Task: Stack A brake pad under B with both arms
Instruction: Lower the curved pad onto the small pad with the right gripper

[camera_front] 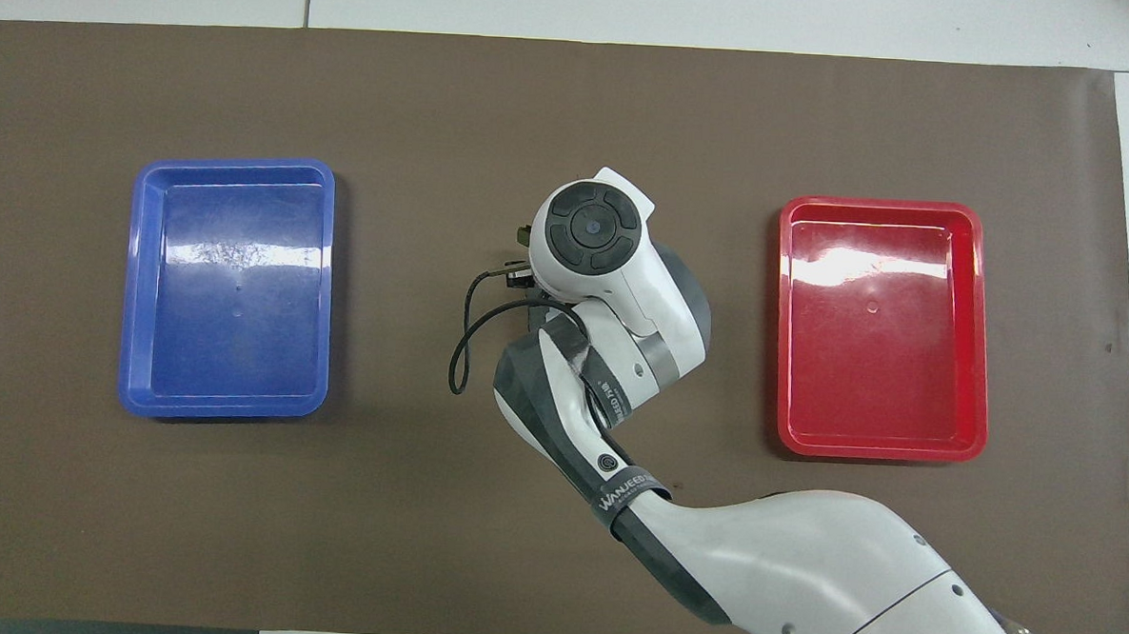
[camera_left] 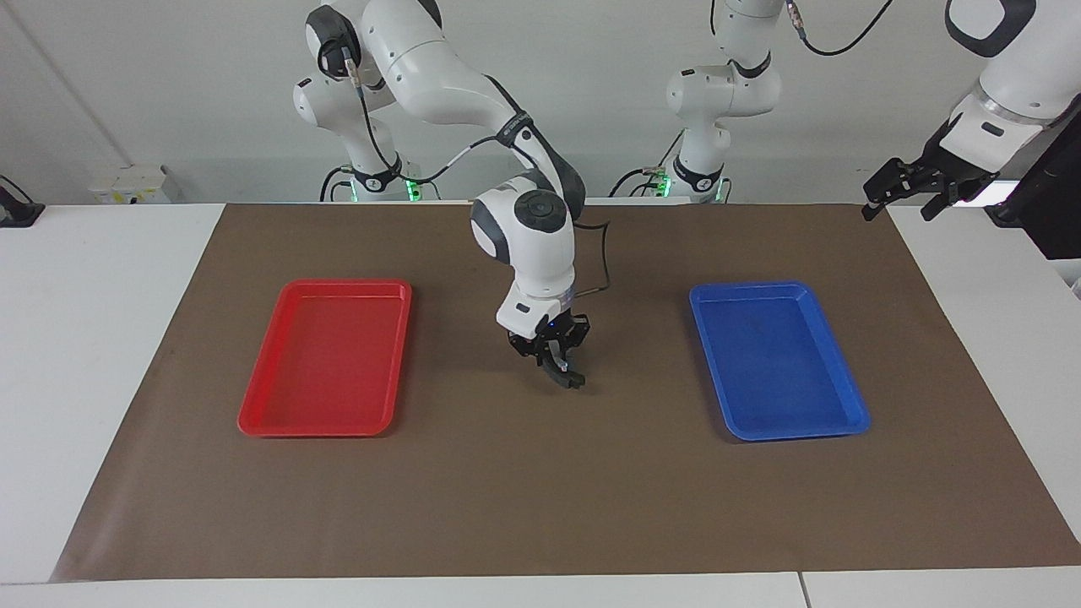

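Between red tray point(camera_left: 325, 359) and blue tray point(camera_left: 777, 359), right claw point(camera_left: 561, 369) clamped on small dark brake pad point(camera_left: 567, 377); left claw point(camera_left: 908, 190) waits, fingers apart.

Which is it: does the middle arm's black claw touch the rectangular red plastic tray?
Apart. The facing view shows bare brown mat between the right gripper and the red tray.

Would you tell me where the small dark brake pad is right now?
The small dark brake pad is in the right pincer, low over the brown mat midway between the red tray and blue tray.

White rounded arm links, dark grey joints, black cables, black gripper point(camera_left: 559, 359), "WANJEEDA" strap lettering.
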